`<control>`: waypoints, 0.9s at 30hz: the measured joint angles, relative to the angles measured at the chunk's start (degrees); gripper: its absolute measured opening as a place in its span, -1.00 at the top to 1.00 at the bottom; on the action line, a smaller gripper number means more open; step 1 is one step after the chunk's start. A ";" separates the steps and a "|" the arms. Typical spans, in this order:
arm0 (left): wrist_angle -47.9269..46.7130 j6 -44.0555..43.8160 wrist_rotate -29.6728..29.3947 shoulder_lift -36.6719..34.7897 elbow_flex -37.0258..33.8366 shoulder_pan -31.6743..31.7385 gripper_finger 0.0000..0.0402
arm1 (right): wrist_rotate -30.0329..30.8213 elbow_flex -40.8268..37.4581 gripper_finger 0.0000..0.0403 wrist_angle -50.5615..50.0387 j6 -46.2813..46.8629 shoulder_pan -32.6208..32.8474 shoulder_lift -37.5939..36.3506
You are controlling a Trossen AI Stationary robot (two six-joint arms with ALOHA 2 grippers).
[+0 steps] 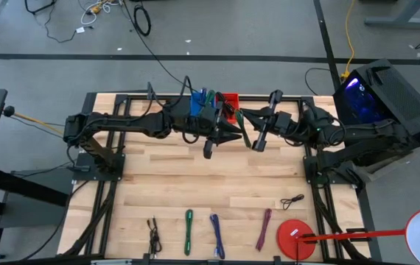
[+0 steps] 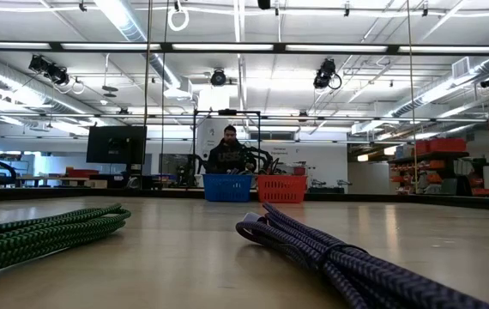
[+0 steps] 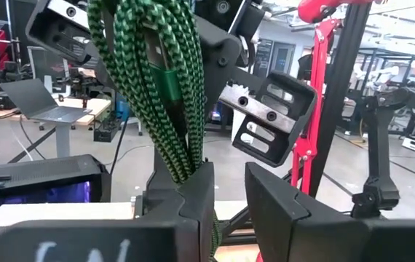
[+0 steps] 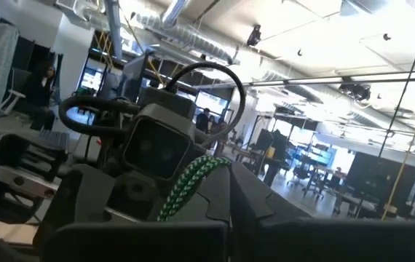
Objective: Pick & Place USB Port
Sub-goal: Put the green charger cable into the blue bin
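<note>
Only my right gripper (image 4: 218, 193) pinches one green braided USB cable (image 3: 160, 80), lifted near the tabletop's (image 1: 195, 184) far edge by the blue bin (image 1: 197, 103), for handover or drop.

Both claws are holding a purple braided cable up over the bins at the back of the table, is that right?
Not quite: the cable is green, not purple, as the left wrist view shows. And only the right claw holds it above the bins at the back of the table.
</note>
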 joint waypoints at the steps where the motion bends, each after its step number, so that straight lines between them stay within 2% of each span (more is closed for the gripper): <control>1: -0.24 0.20 -0.30 0.00 0.00 0.00 0.59 | 0.01 0.00 1.00 0.02 -0.13 0.00 0.00; 13: -2.97 0.39 -2.64 0.00 0.00 1.20 0.59 | 0.15 1.73 1.00 -2.98 -0.78 0.00 -0.04; 27: -2.14 2.35 -0.67 0.01 0.00 -0.20 0.59 | 1.69 1.81 1.00 -3.47 -0.60 0.02 2.87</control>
